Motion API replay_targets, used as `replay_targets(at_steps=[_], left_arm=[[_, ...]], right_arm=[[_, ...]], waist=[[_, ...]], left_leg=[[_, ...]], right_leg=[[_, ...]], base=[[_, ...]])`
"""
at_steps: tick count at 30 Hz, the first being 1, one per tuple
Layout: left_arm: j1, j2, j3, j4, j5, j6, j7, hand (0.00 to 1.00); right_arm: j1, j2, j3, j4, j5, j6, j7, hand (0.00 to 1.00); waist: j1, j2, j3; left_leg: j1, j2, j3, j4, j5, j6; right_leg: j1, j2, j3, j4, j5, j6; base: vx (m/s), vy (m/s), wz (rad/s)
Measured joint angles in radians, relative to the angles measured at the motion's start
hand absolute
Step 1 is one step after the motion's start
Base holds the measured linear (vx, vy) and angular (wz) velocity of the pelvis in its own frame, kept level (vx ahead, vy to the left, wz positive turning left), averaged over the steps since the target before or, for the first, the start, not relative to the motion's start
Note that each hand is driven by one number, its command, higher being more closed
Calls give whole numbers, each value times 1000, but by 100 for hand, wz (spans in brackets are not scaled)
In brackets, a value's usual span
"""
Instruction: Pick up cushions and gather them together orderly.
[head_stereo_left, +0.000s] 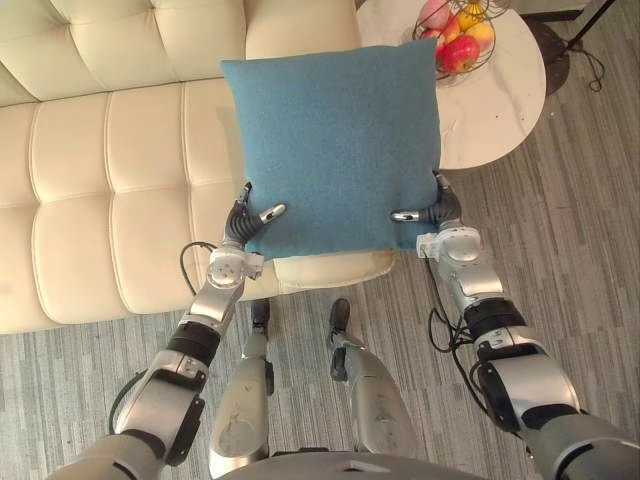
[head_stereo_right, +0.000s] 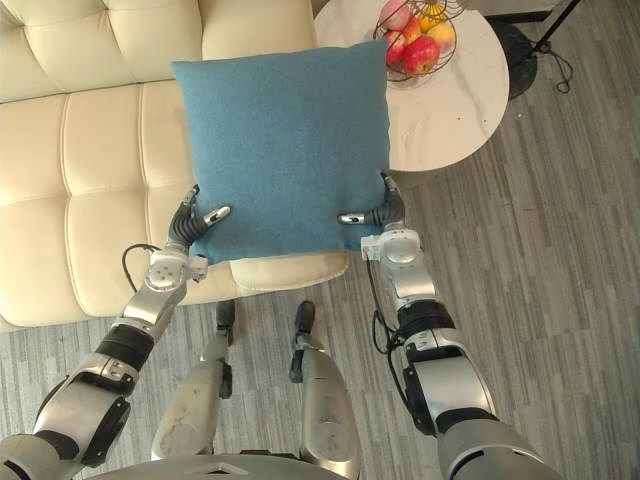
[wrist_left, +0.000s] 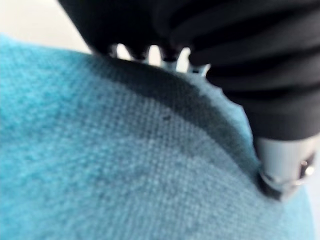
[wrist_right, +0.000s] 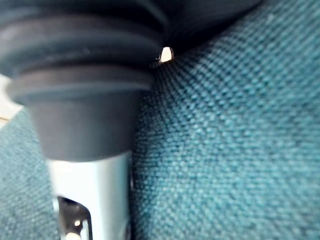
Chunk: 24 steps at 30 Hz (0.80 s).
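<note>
The left hand (head_stereo_left: 248, 222) and right hand (head_stereo_left: 433, 212) pinch the blue cushion (head_stereo_left: 335, 140) by its bottom corners, thumbs in front, fingers probably behind. It is held up over the cream sofa (head_stereo_left: 90, 160). Farther off, fruit (head_stereo_left: 460, 50) sits on a round table (head_stereo_left: 500, 105).

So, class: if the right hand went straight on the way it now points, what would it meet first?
The blue cushion, which the right hand pinches; past it probably the cream sofa, though depth is unclear.

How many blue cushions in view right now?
1. The cushion is pinched at its lower corners by the left hand and right hand, above the sofa. It may hide others.
</note>
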<state>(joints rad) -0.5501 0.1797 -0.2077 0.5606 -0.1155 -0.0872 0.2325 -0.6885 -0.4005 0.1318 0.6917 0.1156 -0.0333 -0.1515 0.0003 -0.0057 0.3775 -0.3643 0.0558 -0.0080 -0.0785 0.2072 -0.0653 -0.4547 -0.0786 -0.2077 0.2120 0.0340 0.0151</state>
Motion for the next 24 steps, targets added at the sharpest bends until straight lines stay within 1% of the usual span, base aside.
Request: replay_targets(at_steps=[3, 5, 7, 12, 15, 18, 22, 24], left_arm=[[-24, 0, -1, 0, -1, 0, 16, 100], [-37, 1, 2, 0, -1, -1, 26, 100], [-54, 10, 9, -1, -2, -1, 29, 100], [-67, 16, 10, -50, -49, -16, 50, 100], [-77, 14, 10, -79, -77, -25, 50, 100], [-86, 7, 9, -81, -78, -33, 47, 100], [-76, -3, 7, -118, -79, -34, 45, 100], [-43, -6, 2, -148, -79, -34, 43, 100]], right_arm=[[-20, -13, 26, 0, -6, 0, 2, 100], [-27, -21, 31, 0, -6, -1, 3, 100], [-34, -41, 61, -5, -6, -5, 8, 100], [-37, -46, 64, -18, -4, -30, 11, 100], [-28, -48, 64, -53, 0, -37, 11, 100], [-14, -47, 59, -67, 5, -40, 11, 100], [77, -21, 7, -172, 17, -52, 11, 100], [146, 26, -30, -226, 33, -54, 11, 100]], waist=[[-2, 8, 14], [-1, 8, 14], [1, 9, 14], [1, 13, 17], [0, 21, 22], [1, 22, 22], [5, 23, 23], [5, 24, 25]], left_leg=[[-8, 5, -15, 0, 7, -1], [-10, 10, -20, 0, 4, -9], [-12, 15, -22, 0, 4, -13], [-20, 26, -22, 0, 7, -19], [-16, 32, -22, 0, 13, -21], [-9, 34, -23, 0, 13, -23], [12, 40, -22, 0, 6, -32], [44, 42, -22, 0, -3, -39]], right_leg=[[-2, 3, -14, 2, 2, -3], [-3, 7, -20, 4, -1, -7], [-4, 12, -22, 4, -1, -11], [-14, 22, -26, 6, -5, -18], [-15, 26, -27, 17, -9, -25], [-15, 29, -28, 33, -22, -31], [-6, 32, -30, 61, -46, -39], [25, 33, -33, 63, -58, -38]], base=[[-12, -44, 10], [-13, -52, 6], [-16, -57, 1], [1, -60, -2], [29, -54, -2], [30, -54, 1], [31, -63, 0], [48, -51, 2]])
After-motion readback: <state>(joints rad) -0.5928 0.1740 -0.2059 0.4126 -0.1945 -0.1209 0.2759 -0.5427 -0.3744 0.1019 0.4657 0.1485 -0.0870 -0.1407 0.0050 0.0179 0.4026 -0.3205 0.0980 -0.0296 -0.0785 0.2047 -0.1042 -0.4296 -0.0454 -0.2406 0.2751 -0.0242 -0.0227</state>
